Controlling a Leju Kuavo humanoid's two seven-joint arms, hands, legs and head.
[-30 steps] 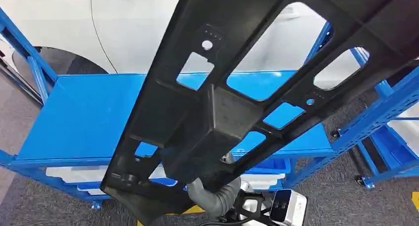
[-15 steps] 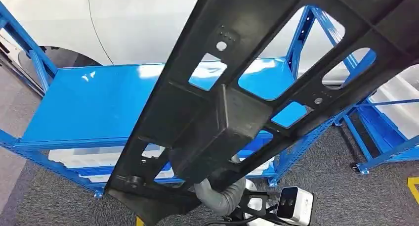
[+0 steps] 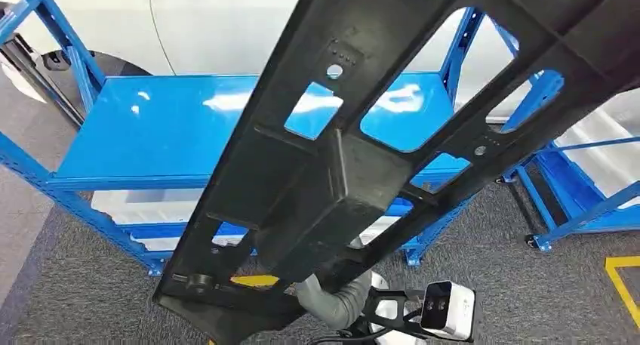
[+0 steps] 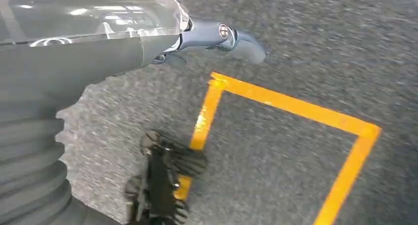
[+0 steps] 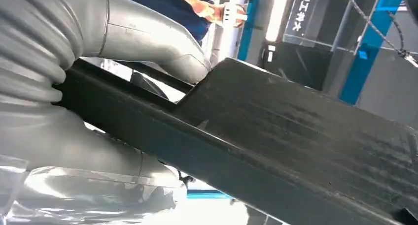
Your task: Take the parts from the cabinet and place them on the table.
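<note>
Black moulded plastic fills the space nearest the robot: the long panel (image 3: 362, 164), full of cut-out windows, is carried high and slanted. The right hand (image 5: 148, 43) has its thick thumb pressed over the panel's edge, closed on it from underneath. That looks like the only grip, and near one end, so I'd worry the far end could swing, twist loose, or clip a blue upright (image 3: 453, 54) as it comes away. The left hand (image 4: 224, 35) hangs over grey carpet and yellow floor tape (image 4: 291, 104), holding nothing; whether its fingers are spread I cannot tell. Beyond, the blue rack recedes as the robot backs away from it.
</note>
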